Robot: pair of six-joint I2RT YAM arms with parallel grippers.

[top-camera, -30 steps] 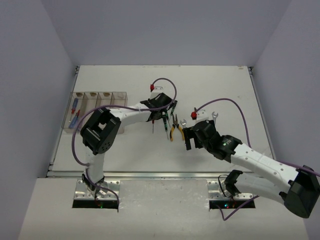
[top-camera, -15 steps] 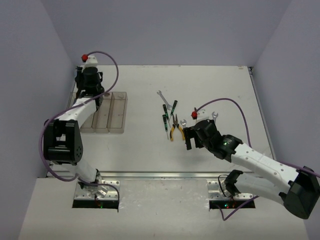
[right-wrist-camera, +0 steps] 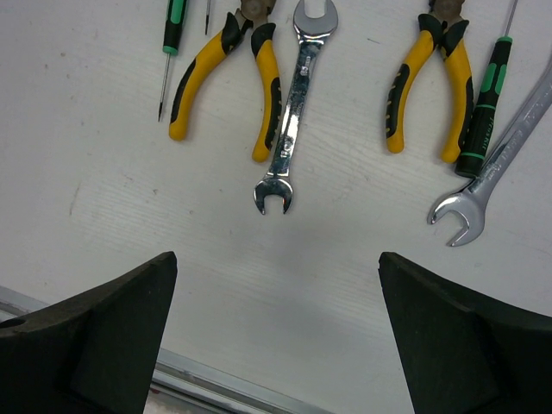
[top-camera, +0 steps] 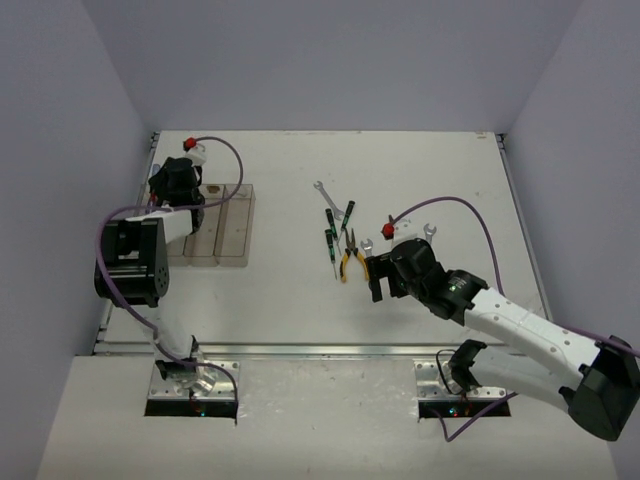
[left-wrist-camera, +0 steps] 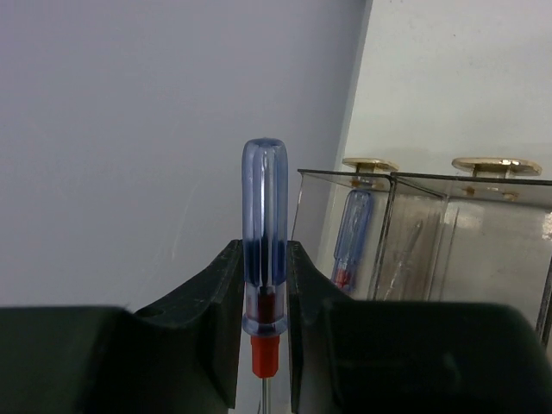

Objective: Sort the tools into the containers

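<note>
My left gripper (left-wrist-camera: 263, 263) is shut on a blue-handled screwdriver (left-wrist-camera: 264, 216), held handle-up beside the clear bins (left-wrist-camera: 431, 233). Another blue-handled screwdriver (left-wrist-camera: 354, 228) lies in the end bin. In the top view the left gripper (top-camera: 180, 200) is over the left end of the bins (top-camera: 237, 225). My right gripper (right-wrist-camera: 276, 255) is open and empty, hovering just in front of the tools: yellow pliers (right-wrist-camera: 226, 78), a silver wrench (right-wrist-camera: 291, 103), second pliers (right-wrist-camera: 429, 86), a green screwdriver (right-wrist-camera: 483, 112) and another wrench (right-wrist-camera: 492, 172). The right gripper (top-camera: 376, 278) sits next to the pliers (top-camera: 350, 260).
More tools lie mid-table: a wrench (top-camera: 322, 190), green-black screwdrivers (top-camera: 330, 235) and a wrench (top-camera: 430, 232) behind the right arm. Grey walls close in on the left, back and right. The table's metal front edge (right-wrist-camera: 216, 379) is just below the right gripper.
My left arm has swung from the tool cluster to the bins at the far left, carrying the blue screwdriver, then come slightly nearer over them. The right arm has not moved.
</note>
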